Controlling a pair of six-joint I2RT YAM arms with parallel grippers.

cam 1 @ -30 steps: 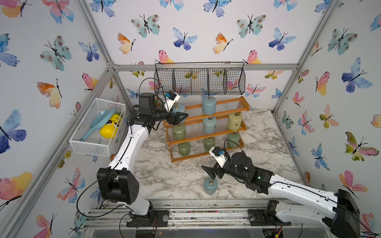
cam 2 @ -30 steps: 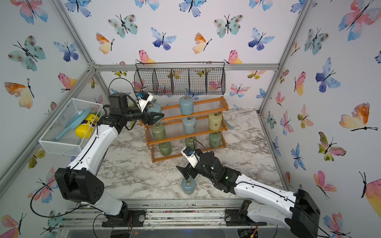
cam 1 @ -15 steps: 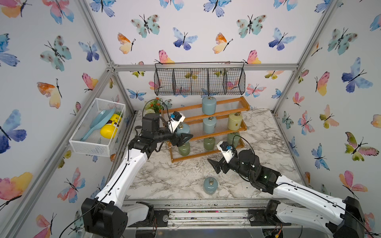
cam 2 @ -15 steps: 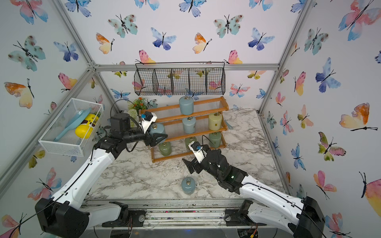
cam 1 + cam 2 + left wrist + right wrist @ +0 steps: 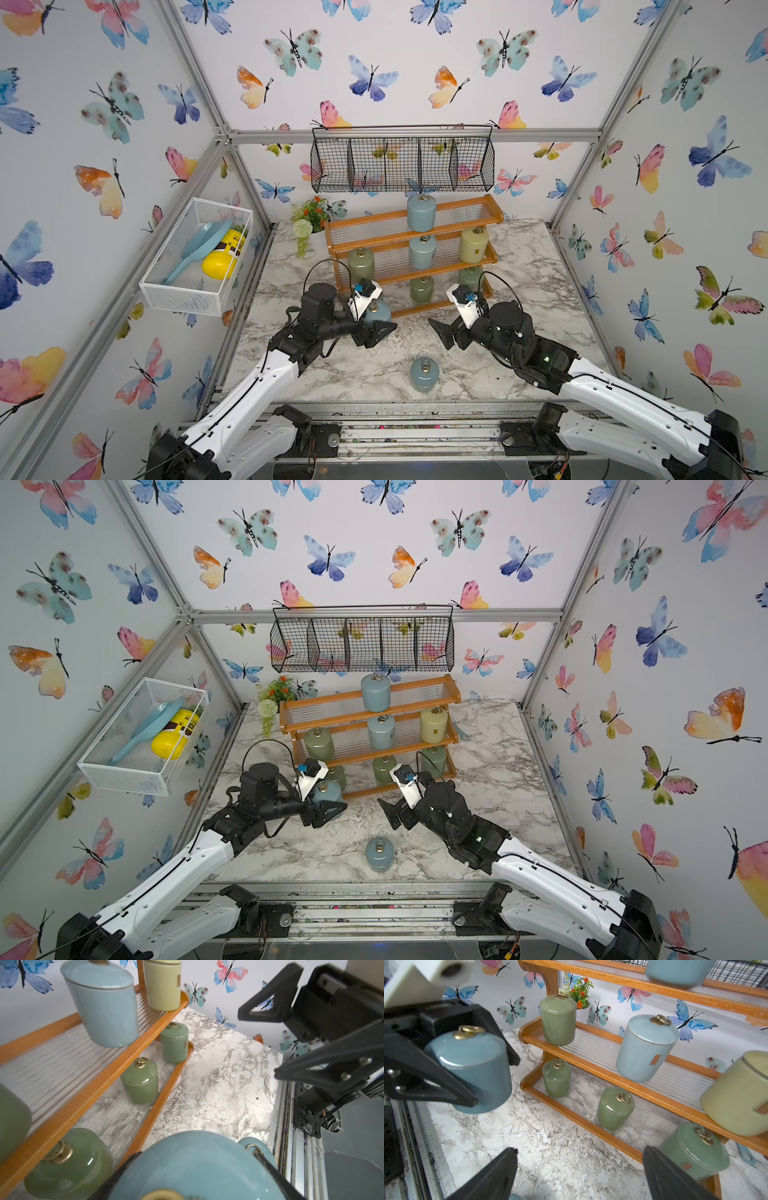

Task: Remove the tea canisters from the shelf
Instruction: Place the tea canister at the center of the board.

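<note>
My left gripper [image 5: 379, 330] is clamped on a pale blue glossy cylindrical tea canister with a domed lid and brass ring pull [image 5: 473, 1072]. One finger sits on each side of its body. The ring points up, so its long axis stands upright across the fingers. It hangs clear of the white-and-grey marbled tabletop [image 5: 519, 291], which lies straight below the fingertips. The three-tier orange-brown wooden shelf with clear ribbed panels [image 5: 370, 221] is beyond the fingertips, not touching. A second pale blue canister [image 5: 424, 374] stands on the table, off to the side of these fingers and apart from them, so I judge there is room to set this one down.

My right gripper [image 5: 579, 1149] is spread wide and holds nothing. A green glossy canister at the end of the lowest tier [image 5: 695, 1151] stands upright just outside one finger, partly hidden behind it. The middle green canister on that tier [image 5: 614, 1108] lies ahead of the gap, also upright. This arm is the nearer one to both. I reckon the end jar needs a sideways shift first, while the middle one is a straight reach. Seven canisters remain on the shelf.
</note>
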